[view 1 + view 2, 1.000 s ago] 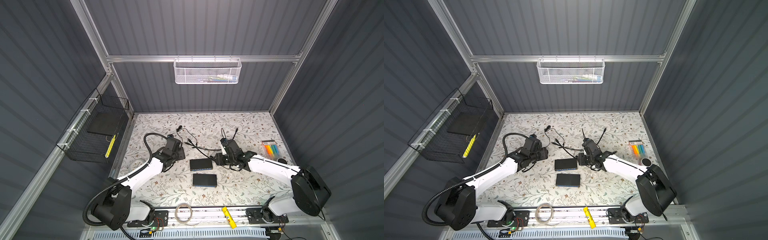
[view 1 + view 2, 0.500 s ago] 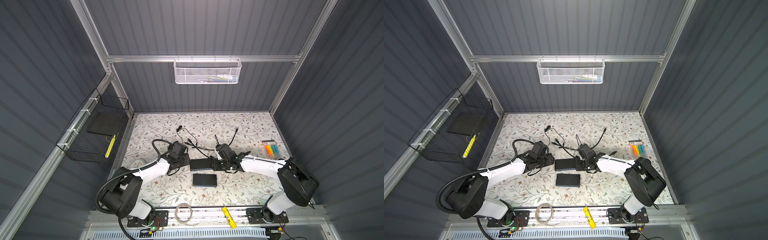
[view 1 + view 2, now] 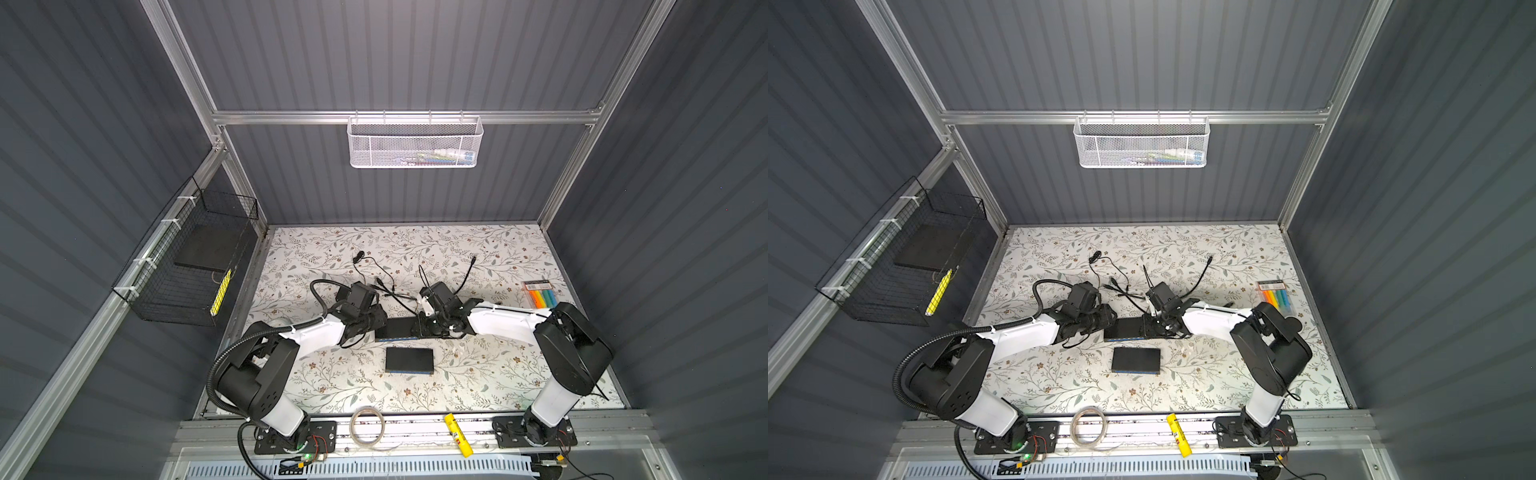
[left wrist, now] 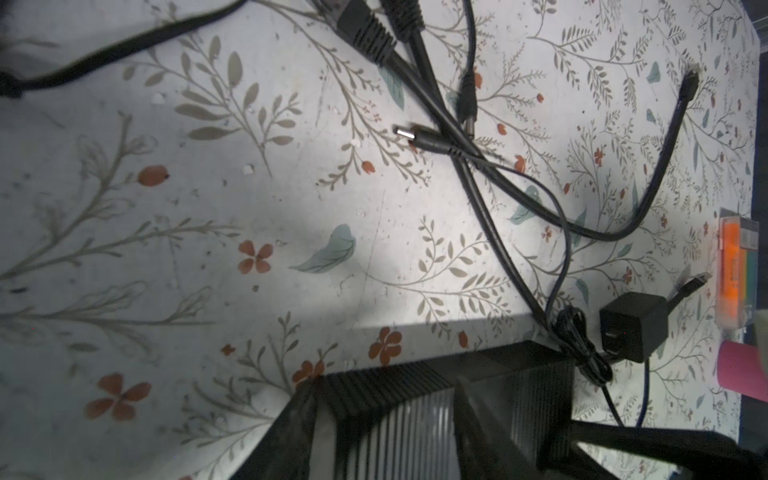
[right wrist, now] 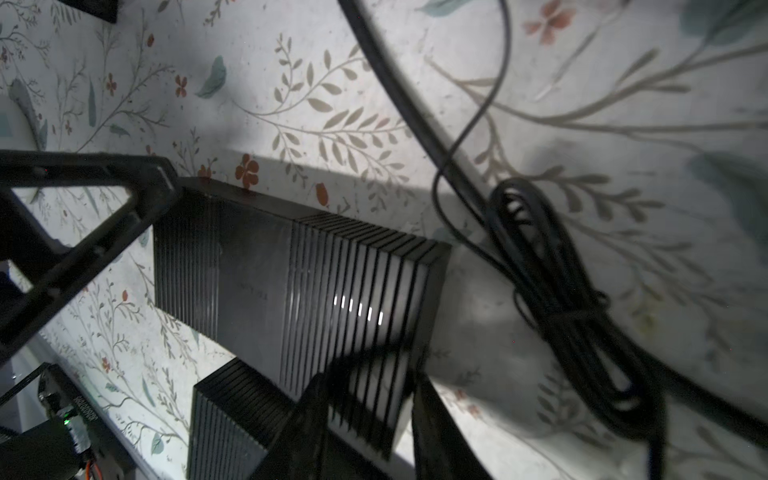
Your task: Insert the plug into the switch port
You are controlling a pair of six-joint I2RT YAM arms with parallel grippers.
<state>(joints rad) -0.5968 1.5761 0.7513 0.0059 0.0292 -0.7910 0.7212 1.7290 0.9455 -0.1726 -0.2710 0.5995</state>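
Observation:
Two black ribbed switches lie mid-table; their ports are hidden. The far switch (image 3: 397, 327) (image 3: 1127, 328) lies between my grippers. My left gripper (image 3: 374, 326) (image 4: 384, 386) sits over its left end. One finger (image 4: 293, 436) runs along a corner; whether it grips I cannot tell. My right gripper (image 3: 422, 328) (image 5: 370, 382) straddles the right-end corner of the switch (image 5: 291, 270), jaws apart, with a sliver of table showing beside one finger. A silver-tipped barrel plug (image 4: 405, 134) and other cable ends lie loose behind the switch. Neither gripper holds any of them.
The near switch (image 3: 409, 360) lies just in front. A coiled black cable (image 5: 561, 291) and a cube adapter (image 4: 633, 328) lie by the right end. A marker pack (image 3: 539, 293) sits far right. A tape roll (image 3: 368, 426) and a yellow tube (image 3: 457, 434) rest on the front rail.
Both arms have moved inward to the two ends of the far switch. Both pairs of jaws have narrowed, and the right ones still look blurred.

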